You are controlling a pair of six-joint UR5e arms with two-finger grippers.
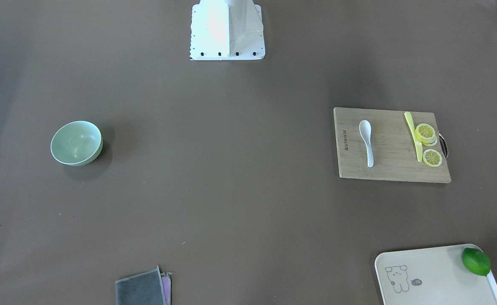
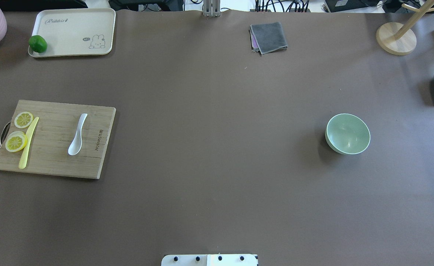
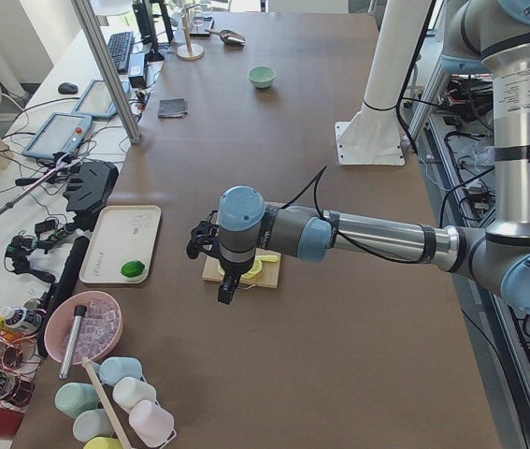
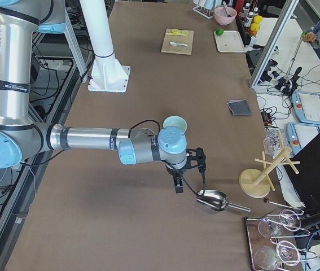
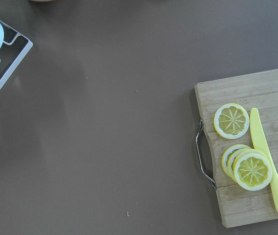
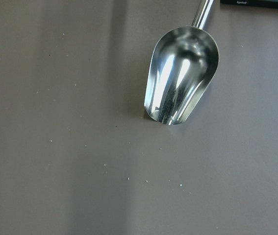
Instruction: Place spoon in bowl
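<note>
The white spoon lies on a wooden cutting board at the table's left, scoop toward the robot; it also shows in the front view. The empty mint-green bowl stands upright at the right, also seen from the front. My left gripper hangs above the board's outer end and shows only in the left side view, so I cannot tell whether it is open. My right gripper hangs beyond the bowl near a metal scoop; it is empty, but whether it is open cannot be told.
A yellow knife and lemon slices share the board. A cream tray with a lime sits far left. A grey cloth lies at the far edge. A wooden stand stands far right.
</note>
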